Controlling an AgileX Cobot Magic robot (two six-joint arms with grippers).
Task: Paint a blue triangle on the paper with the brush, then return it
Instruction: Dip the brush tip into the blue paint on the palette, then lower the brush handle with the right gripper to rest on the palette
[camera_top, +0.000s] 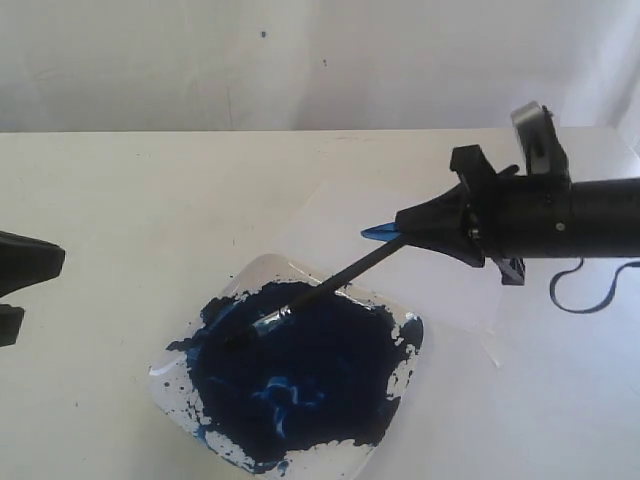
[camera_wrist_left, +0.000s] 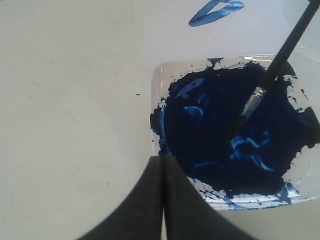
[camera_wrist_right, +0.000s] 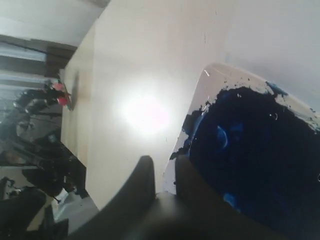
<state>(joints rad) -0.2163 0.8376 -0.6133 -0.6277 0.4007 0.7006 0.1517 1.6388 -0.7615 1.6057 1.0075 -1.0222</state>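
My right gripper (camera_top: 408, 236) is shut on the brush (camera_top: 340, 277), a thin black handle slanting down to the left. Its silvery ferrule and bristles (camera_wrist_left: 239, 122) rest in the dark blue paint of the clear square tray (camera_top: 240, 275). Behind the tray lies the white paper (camera_wrist_left: 165, 40), carrying the small blue triangle (camera_wrist_left: 202, 18). In the exterior view my right gripper covers part of the blue triangle (camera_top: 378, 232). In the right wrist view the right gripper (camera_wrist_right: 165, 167) hangs over the tray rim (camera_wrist_right: 210, 80); the brush is hidden there. My left gripper (camera_wrist_left: 163, 159) is shut and empty, beside the tray's left edge.
The cream table (camera_top: 150, 200) runs back to a white wall. A black cable (camera_top: 585, 290) loops under the right arm. The left gripper (camera_top: 20, 280) shows at the left border of the exterior view. Dark clutter (camera_wrist_right: 35, 145) lies beyond the table's edge in the right wrist view.
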